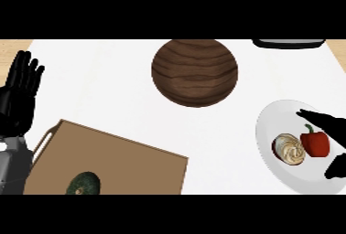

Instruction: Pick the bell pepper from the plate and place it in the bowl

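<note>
A red bell pepper with a green stem lies on the white plate at the right, next to a brown and cream onion-like item. My right hand is over the plate, its straight fingers reaching past the top of the pepper and its thumb low at the pepper's right; nothing is gripped. The brown wooden bowl sits at the top centre, holding nothing. At the left edge my left hand rests open with its fingers up.
A tilted wooden tray with a handle fills the lower left and holds a dark green round vegetable. A light grey object with a dark rim shows at the top right edge.
</note>
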`<move>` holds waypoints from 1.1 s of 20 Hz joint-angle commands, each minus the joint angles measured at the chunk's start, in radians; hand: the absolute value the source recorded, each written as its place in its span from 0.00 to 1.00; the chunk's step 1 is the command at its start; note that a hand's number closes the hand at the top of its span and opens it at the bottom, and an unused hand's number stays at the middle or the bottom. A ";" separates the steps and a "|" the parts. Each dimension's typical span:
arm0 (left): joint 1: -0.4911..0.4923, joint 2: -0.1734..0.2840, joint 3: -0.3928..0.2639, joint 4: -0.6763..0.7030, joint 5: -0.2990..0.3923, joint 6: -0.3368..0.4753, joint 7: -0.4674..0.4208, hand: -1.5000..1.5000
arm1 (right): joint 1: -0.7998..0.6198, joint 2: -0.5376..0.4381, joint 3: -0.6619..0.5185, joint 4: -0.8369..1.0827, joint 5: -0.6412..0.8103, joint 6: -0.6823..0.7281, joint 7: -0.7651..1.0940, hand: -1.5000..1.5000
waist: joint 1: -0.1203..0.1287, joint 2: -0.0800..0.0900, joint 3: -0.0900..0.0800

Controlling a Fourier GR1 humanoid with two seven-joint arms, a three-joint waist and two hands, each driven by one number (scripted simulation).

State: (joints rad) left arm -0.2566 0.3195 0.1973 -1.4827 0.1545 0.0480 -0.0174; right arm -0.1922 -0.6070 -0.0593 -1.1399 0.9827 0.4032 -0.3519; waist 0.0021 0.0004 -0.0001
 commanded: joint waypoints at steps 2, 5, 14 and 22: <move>-0.046 0.012 0.016 -0.011 0.007 0.004 0.057 0.50 | 0.007 0.003 -0.008 -0.012 0.001 -0.057 -0.093 1.00 | -0.004 -0.001 0.000; 0.016 0.009 0.014 -0.062 0.005 -0.017 0.046 0.50 | -0.055 0.000 -0.040 0.111 0.011 -0.138 -0.155 1.00 | 0.004 0.000 0.001; 0.011 0.005 0.043 -0.009 0.004 -0.040 0.003 0.50 | -0.168 -0.031 -0.073 0.232 0.046 -0.167 -0.223 1.00 | 0.006 0.001 0.000; -0.093 -0.031 -0.023 0.010 -0.018 -0.030 0.003 0.50 | -0.464 -0.218 -0.132 0.612 0.102 -0.194 -0.297 1.00 | 0.085 0.040 0.008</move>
State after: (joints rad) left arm -0.3104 0.2992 0.1884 -1.4905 0.1491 0.0092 -0.0053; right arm -0.5556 -0.7594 -0.1721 -0.6535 1.0696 0.2186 -0.5971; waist 0.0740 0.0304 0.0056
